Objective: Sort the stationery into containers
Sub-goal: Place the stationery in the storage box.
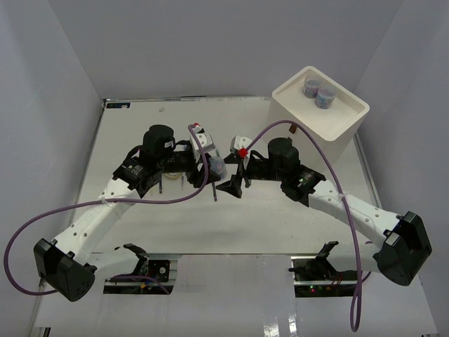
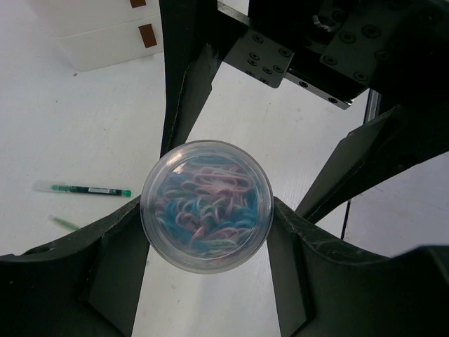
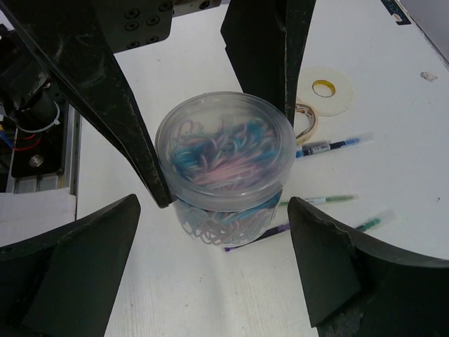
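Observation:
A clear round jar [image 2: 207,214] full of pink and blue paper clips sits between the fingers of my left gripper [image 2: 207,219], which is shut on its sides. In the top view the jar [image 1: 217,166] is at the table's middle, between both arms. My right gripper [image 3: 214,207] faces the same jar [image 3: 224,165] with its jaws wide open, apart from it. The white drawer box [image 1: 349,118] stands at the far right, with two jars [image 1: 311,86] in its top tray. On the table lie several pens [image 3: 333,145] and two rolls of tape.
The box's drawer fronts with brown handles [image 2: 147,35] show at the top left of the left wrist view. Two pens [image 2: 84,189] lie left of the held jar. Purple cables [image 1: 42,225] loop off both arms.

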Tool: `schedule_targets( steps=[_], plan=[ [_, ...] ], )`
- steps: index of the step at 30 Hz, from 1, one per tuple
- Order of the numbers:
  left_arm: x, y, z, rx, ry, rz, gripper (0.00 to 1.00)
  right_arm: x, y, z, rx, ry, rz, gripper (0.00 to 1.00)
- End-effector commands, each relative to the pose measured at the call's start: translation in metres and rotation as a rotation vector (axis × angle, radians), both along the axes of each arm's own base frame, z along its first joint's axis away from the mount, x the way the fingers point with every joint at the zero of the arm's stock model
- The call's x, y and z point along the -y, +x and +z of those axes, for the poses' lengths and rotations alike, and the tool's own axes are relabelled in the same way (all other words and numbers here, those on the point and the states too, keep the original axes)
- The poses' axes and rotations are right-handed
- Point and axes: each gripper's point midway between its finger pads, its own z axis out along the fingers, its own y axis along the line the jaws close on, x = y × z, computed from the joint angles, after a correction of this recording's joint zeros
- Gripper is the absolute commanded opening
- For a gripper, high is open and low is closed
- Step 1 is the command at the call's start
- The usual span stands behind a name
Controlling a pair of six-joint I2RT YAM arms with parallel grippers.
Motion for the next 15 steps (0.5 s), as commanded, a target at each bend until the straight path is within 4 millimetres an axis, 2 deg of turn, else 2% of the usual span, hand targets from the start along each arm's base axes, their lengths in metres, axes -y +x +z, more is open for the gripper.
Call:
schedule_targets(
  steps=[1, 11, 15],
  plan=[
    [0.001, -0.007, 0.021, 0.074, -0.049, -0.034, 0.49, -0.005, -0.001, 0.013, 0.047, 0.031, 0.022, 0.91],
    [0.003, -0.014, 0.021, 0.062, -0.060, -0.065, 0.48, -0.007, 0.008, 0.017, 0.066, 0.045, -0.011, 0.71],
    [0.003, -0.015, 0.022, 0.061, -0.064, -0.069, 0.54, -0.006, 0.011, 0.014, 0.065, 0.041, -0.028, 0.54]
  ],
)
